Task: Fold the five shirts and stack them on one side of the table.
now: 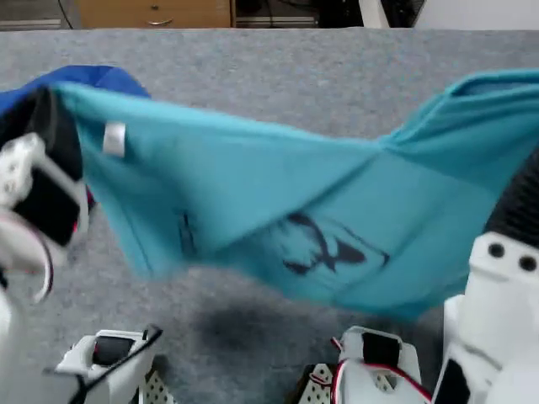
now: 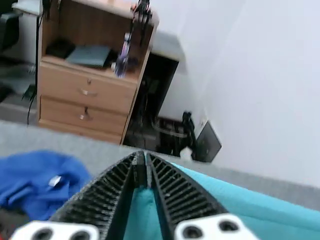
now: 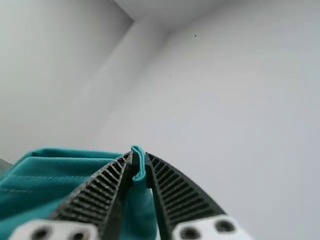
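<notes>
Teal shirt (image 1: 278,210) aloft, pinched by left claw (image 2: 142,162), right claw (image 3: 136,161), apparently sagging

An office-like room: wooden drawer cabinet (image 2: 85,95), tangled cables (image 2: 165,131), plain white walls (image 2: 260,75)

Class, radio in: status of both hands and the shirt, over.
Left hand shut on teal shirt. Right hand likewise. Shirt stretched above table. Blue shirt lies beyond.

Teal shirt (image 1: 278,185) — dark blue-black graphic print, white tag (image 1: 114,137). Second shirt (image 2: 35,175) plain royal blue. Table (image 1: 278,76) speckled grey. Drawer unit (image 2: 85,95) — light brown wood.
</notes>
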Controlling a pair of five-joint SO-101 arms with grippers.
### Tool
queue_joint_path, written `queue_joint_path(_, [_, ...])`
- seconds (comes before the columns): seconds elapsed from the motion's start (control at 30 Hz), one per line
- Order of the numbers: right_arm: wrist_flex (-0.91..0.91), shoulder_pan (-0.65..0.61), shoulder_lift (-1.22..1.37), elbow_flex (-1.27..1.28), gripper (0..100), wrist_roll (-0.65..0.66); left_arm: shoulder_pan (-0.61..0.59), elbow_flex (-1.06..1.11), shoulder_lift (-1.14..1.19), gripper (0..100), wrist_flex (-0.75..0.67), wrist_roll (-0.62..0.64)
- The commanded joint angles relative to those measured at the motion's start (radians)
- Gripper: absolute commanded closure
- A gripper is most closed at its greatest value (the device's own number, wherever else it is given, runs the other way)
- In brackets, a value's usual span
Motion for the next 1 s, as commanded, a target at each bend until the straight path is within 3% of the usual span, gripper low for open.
queue_joint_path(0.0, [0.074, -0.039, 0.008, -0.041, 99.4, 0.026, -0.009, 0.192, -0.131, 98, 0.005, -0.008])
queue_joint_path(0.17, [0.114, -0.099, 0.058, 0.071, 99.4, 0.074, -0.015, 0.430, -0.189, 98, -0.060, -0.008])
queue_joint_path(0.3, [0.060, -0.145, 0.136, 0.199, 99.5, 0.074, -0.029, 0.690, -0.193, 98, -0.255, -0.006])
queue_joint_path(0.4, [-0.040, -0.150, 0.211, 0.294, 99.5, 0.074, -0.115, 0.904, -0.188, 98, -0.534, 0.000])
queue_joint_path(0.6, [-0.227, -0.165, 0.426, 0.397, 99.5, 0.072, -0.146, 1.386, -0.107, 98, -1.369, -0.006])
queue_joint_path(0.67, [-0.252, -0.171, 0.506, 0.395, 99.5, 0.068, -0.141, 1.458, -0.051, 98, -1.524, -0.006])
queue_joint_path(0.97, [-0.316, -0.211, 0.753, 0.375, 99.5, 0.064, -0.160, 1.214, 0.340, 98, -1.545, -0.006])
